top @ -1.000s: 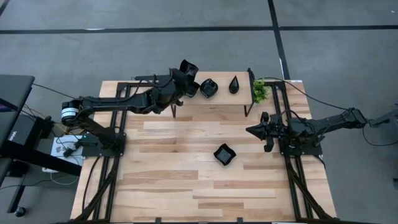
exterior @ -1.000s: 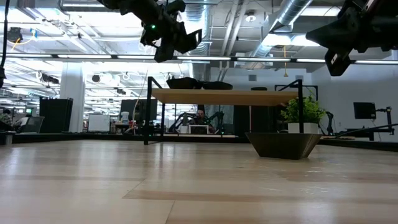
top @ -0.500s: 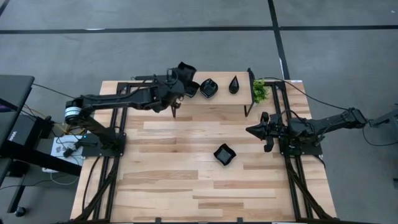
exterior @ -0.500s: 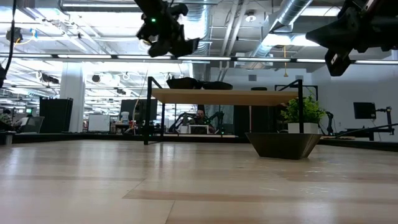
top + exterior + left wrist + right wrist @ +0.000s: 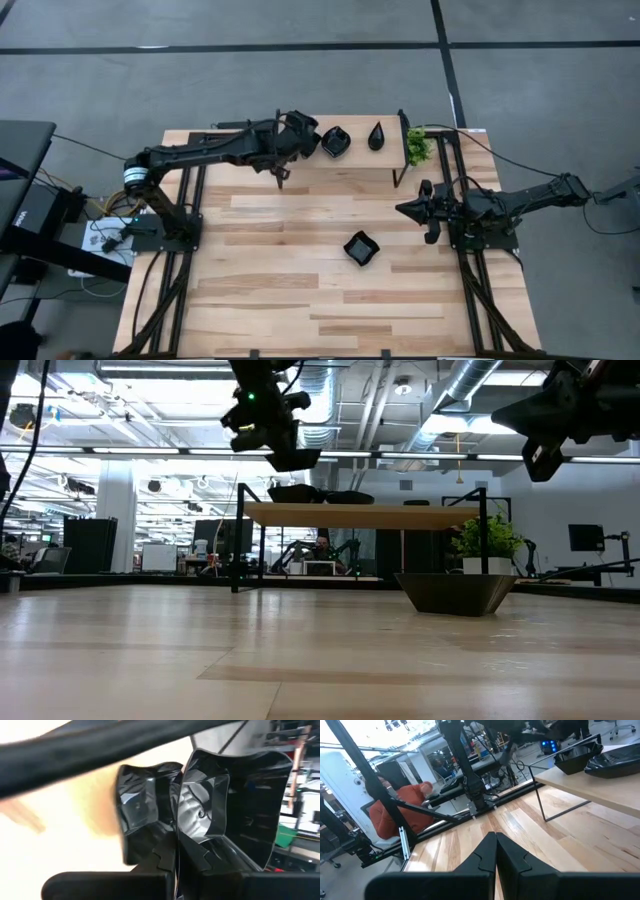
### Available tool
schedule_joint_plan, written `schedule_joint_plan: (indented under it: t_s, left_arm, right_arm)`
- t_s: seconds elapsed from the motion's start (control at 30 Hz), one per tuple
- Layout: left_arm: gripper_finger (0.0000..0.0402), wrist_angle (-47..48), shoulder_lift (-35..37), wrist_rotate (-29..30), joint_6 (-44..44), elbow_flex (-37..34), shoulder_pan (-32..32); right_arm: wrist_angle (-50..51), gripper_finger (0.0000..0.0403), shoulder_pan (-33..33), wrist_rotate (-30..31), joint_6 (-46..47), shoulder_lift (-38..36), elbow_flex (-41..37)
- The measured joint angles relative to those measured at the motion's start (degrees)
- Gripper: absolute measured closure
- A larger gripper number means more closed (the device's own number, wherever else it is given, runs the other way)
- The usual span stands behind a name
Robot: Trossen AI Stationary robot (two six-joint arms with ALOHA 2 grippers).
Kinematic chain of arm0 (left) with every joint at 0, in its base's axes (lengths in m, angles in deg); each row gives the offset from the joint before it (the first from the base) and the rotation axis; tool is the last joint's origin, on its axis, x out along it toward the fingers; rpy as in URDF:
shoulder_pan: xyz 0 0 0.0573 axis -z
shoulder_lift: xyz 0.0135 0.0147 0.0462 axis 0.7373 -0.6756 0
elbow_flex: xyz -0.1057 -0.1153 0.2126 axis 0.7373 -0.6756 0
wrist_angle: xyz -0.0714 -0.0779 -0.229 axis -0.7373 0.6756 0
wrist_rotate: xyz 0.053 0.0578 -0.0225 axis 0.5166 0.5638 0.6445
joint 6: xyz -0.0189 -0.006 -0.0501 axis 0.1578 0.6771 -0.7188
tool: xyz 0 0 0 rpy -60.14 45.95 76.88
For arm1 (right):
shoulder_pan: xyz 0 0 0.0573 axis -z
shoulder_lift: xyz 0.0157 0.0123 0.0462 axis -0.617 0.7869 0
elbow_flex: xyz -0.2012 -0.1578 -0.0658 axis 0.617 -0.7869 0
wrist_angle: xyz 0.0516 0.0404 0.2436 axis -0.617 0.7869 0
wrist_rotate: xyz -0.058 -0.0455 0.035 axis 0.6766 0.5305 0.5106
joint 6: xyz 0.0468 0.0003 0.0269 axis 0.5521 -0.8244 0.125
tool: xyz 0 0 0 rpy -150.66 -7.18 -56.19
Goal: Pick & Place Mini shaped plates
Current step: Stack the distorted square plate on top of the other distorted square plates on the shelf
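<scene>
Your left tool [image 5: 303,128] is clamped on the rim of a wavy-edged mini plate [image 5: 225,790], holding it above the raised shelf [image 5: 360,158] at the desk's far edge. Just beside it on that shelf sits a second wavy-edged square plate [image 5: 335,141], then a teardrop plate [image 5: 376,136], with the small green plant [image 5: 417,146] past the shelf's end. A third square plate [image 5: 360,248] lies on the desk [image 5: 270,290], well away from the shelf. Your right tool [image 5: 406,210] waits beyond that plate, fingers pressed together and empty.
</scene>
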State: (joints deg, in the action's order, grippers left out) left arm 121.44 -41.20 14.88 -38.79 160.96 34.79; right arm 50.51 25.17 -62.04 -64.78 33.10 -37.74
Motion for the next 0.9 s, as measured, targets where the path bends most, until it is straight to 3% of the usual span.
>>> schedule_joint_plan:
  t_s: [0.13, 0.9]
  left_arm:
    - [0.0394, 3.83, -0.61, -4.35, -1.78, 0.33, -0.95]
    - [0.0394, 3.06, -2.53, -7.62, -0.99, 0.37, -2.07]
  right_arm:
    - [-0.02, 0.0403, 0.0, 0.06, -0.02, 0.0, 0.0]
    - [-0.05, 0.0403, -0.02, 0.03, -0.02, 0.01, 0.0]
